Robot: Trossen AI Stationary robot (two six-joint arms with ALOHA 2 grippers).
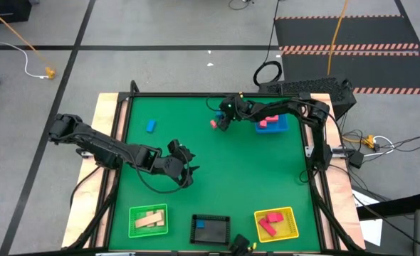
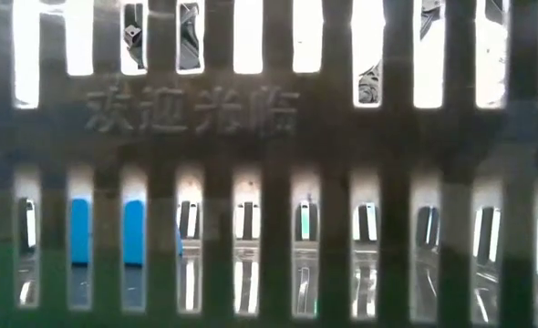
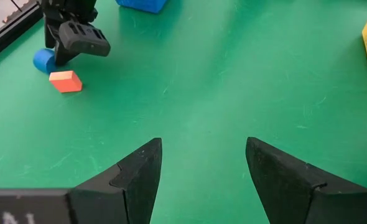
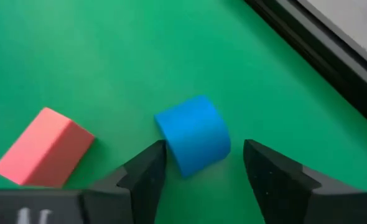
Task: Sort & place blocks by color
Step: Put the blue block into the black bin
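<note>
I see green felt (image 1: 217, 171) on a wood-edged table, grey floor around it. My right gripper (image 4: 203, 163) reaches to 12 o'clock, fingers spread around a blue block (image 4: 194, 135), a red block (image 4: 42, 148) just beside. My left gripper (image 3: 202, 168) hovers mid-table, open and empty.

Grey tiled floor (image 1: 160, 28), striped black mats (image 1: 352, 32)

Green table mat (image 1: 217, 171). Green mesh tray (image 1: 133, 225), black mesh tray (image 1: 221, 231) and yellow mesh tray (image 1: 292, 226) along near edge. Flat blue square tray (image 1: 281, 126) at far right. Yellow cable (image 1: 14, 32) on floor.
</note>
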